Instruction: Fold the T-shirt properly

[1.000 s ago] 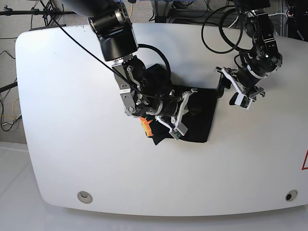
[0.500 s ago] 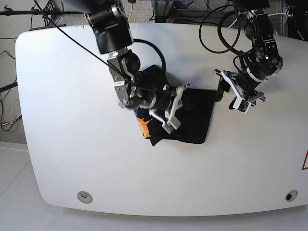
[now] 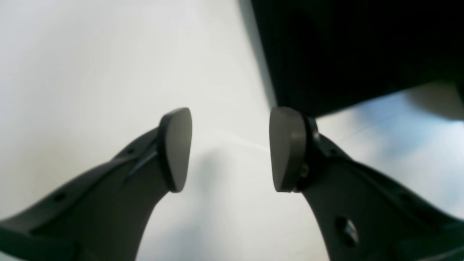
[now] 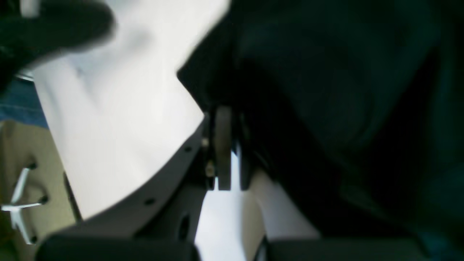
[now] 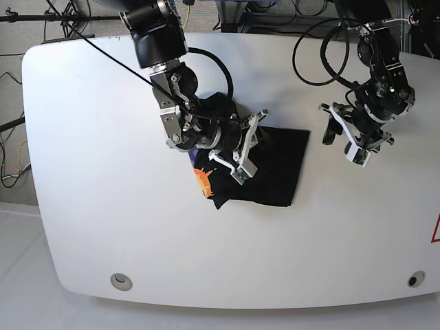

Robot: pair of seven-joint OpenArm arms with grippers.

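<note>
1. On white table (image 5: 103,206), near centre: black T-shirt (image 5: 275,172), partly folded into a rough rectangle, orange-yellow graphic showing at its lower-left corner, a bit of purple print just above that.
2. Right gripper (image 5: 258,130) sits over the shirt's upper-left part, arm coming down from top of base view. Wrist cam: pads (image 4: 223,145) pressed together w/ black fabric bunched right at the tips — clenched on the T-shirt's edge, cloth lifted into a fold around it.
3. Left gripper (image 5: 331,127) is off the shirt's right edge, near but apart from it, above bare table. Wrist cam: pads (image 3: 286,148) stand apart w/ nothing between them — released, holding nothing. A black fabric corner lies just beyond the one pad's tip; can't tell if touching.
4. Black cables loop behind both arms at table's far edge.
5. Two round grommets (image 5: 122,280) set in table's near edge, one each side.
</note>
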